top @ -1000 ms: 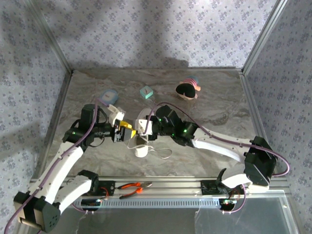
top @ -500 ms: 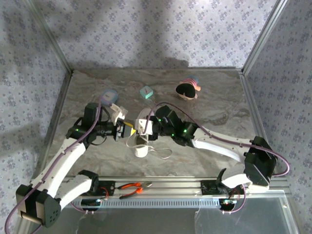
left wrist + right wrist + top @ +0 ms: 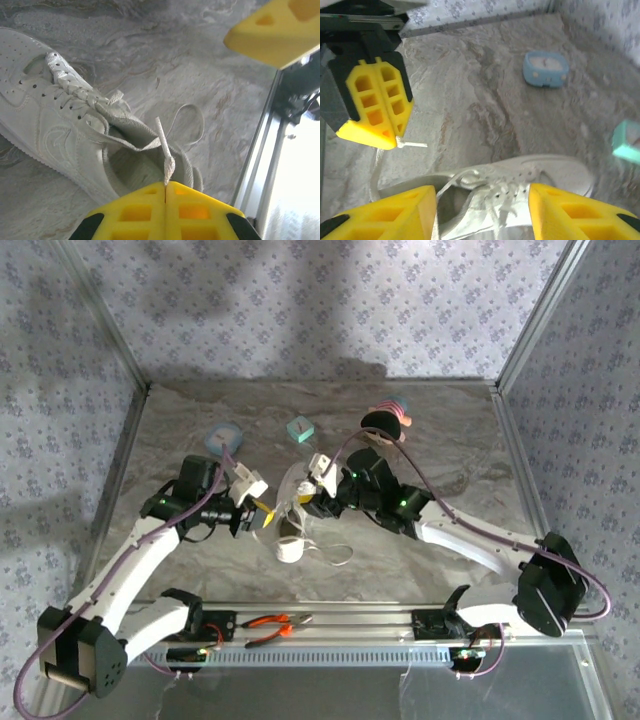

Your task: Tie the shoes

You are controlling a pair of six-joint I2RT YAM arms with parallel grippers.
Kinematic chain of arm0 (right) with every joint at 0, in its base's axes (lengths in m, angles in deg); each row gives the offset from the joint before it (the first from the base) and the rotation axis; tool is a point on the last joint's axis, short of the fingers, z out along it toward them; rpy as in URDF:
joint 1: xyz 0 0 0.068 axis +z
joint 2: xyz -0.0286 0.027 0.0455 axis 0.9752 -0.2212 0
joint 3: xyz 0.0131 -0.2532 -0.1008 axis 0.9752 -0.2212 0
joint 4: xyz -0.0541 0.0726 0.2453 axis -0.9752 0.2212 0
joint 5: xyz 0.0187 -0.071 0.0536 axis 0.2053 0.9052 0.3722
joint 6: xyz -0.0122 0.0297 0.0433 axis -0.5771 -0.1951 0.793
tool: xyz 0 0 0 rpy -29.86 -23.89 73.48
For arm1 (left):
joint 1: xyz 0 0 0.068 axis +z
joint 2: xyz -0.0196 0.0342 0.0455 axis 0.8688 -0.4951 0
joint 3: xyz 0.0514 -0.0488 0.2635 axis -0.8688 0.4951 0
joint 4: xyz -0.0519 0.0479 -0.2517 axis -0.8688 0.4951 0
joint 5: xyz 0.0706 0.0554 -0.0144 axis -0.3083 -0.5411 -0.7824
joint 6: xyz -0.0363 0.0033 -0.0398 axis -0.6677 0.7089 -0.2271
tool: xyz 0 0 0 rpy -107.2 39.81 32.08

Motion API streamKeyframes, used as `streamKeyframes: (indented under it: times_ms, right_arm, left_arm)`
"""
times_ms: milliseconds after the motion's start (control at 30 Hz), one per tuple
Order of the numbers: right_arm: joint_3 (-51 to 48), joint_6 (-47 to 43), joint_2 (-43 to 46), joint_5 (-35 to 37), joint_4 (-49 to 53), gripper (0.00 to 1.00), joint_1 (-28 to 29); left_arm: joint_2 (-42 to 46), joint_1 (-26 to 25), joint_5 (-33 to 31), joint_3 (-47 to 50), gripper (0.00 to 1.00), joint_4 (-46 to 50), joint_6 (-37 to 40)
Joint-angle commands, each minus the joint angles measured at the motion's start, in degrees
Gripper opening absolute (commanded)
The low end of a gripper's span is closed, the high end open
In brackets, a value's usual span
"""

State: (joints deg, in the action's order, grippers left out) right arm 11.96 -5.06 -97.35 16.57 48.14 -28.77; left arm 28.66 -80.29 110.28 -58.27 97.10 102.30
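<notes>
— Where is the white sneaker (image 3: 290, 512) lying?
— It is lying on the marbled table (image 3: 450, 440), between the two grippers, with one lace (image 3: 164, 150) rising off its heel end.
— What is holding that lace?
— The left gripper (image 3: 165, 186), beside the sneaker's heel, is clamping fully closed on the lace tip. The right gripper (image 3: 482, 200) is hovering over the sneaker's laced middle, jaws standing apart, gripping nothing.
— And beyond the sneaker?
— Patterned walls (image 3: 300, 300) are enclosing it.

Left gripper (image 3: 165, 186) clamped closed, right gripper (image 3: 482, 200) jaws apart
</notes>
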Motion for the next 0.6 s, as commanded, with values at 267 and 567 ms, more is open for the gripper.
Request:
streamKeyframes:
  times_ms: [267, 567]
  right_arm:
    - [3.7, 21.7, -8.1, 4.2, 7.5, 0.38, -2.1]
    - [6.3, 26.2, -13.5, 1.8, 6.2, 0.28, -2.6]
  left_arm:
    - [-5.8, -7.0, -10.6, -0.6, 0.0, 5.5, 15.2]
    - [-12.2, -9.4, -17.1, -1.9, 0.0, 6.8, 14.4]
